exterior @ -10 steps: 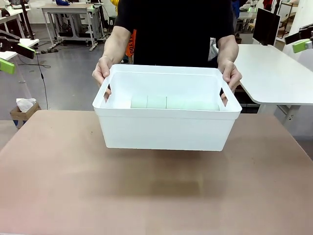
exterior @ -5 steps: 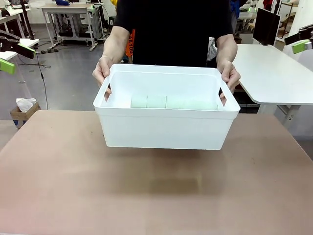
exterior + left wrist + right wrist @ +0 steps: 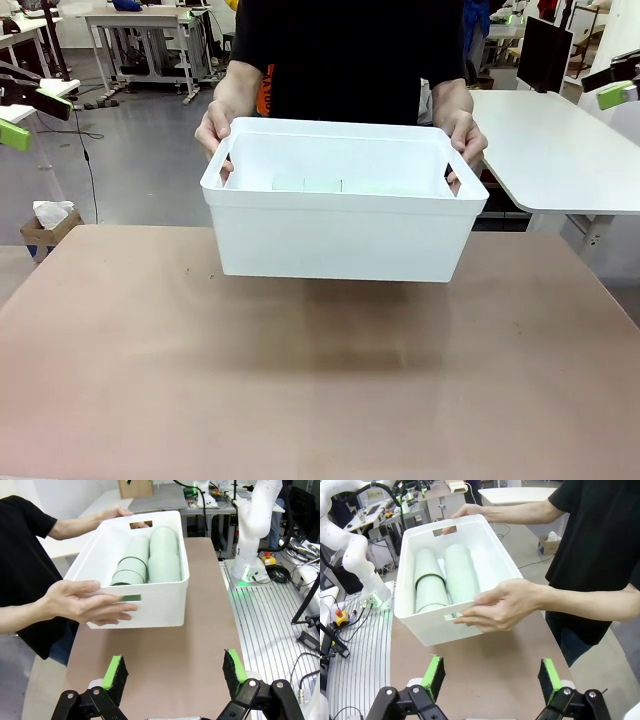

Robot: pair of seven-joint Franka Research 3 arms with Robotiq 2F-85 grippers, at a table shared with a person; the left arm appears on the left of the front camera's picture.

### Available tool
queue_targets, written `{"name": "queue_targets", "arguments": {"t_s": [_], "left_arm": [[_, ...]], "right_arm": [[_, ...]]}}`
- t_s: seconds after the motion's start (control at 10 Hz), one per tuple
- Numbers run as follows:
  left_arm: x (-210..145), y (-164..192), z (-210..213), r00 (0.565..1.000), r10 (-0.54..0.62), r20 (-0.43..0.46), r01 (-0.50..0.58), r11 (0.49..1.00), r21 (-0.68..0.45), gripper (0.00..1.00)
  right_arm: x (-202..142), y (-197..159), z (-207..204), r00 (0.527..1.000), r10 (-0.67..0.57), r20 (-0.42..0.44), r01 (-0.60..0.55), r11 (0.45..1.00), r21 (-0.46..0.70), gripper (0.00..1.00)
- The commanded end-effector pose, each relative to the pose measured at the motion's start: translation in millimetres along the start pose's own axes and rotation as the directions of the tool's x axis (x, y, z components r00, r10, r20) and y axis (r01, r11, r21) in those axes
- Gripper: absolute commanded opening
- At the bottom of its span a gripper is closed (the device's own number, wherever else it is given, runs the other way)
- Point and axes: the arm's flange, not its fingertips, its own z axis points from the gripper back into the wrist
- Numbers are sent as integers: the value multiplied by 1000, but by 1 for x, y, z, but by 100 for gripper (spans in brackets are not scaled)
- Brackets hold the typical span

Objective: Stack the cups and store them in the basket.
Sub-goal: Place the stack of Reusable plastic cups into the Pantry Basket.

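- The table (image 3: 320, 400) lay brown and bare under the lifted load, with only a faint shadow below it.
- The basket (image 3: 340, 235) was held clear above the table's far half, roughly level, its long side facing the robot.
- The person stood at the far side in a black shirt. One hand (image 3: 214, 128) gripped the short end toward the robot's left, and the other hand (image 3: 465, 135) gripped the end toward the robot's right, fingers through the slot handles.
- The cups (image 3: 150, 560) lay on their sides inside the basket, nested into two stacks side by side along its floor; from the front, only a sliver of mint showed over the rim.
- The left gripper (image 3: 174, 672) hung high at its own side of the table, fingers wide apart and holding nothing.
- The right gripper (image 3: 491, 677) did likewise, its green pads (image 3: 434, 676) well separated and empty.
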Motion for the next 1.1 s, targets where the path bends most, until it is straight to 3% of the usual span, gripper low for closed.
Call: {"name": "queue_targets", "arguments": {"t_s": [0.0, 1.0], "left_arm": [[3, -1, 0, 1000, 11, 1, -11, 1000, -6, 100], [3, -1, 0, 1000, 11, 1, -11, 1000, -6, 100]], "right_arm": [[4, -1, 0, 1000, -18, -8, 17, 1000, -13, 100], [4, -1, 0, 1000, -18, -8, 17, 1000, -13, 100]]}}
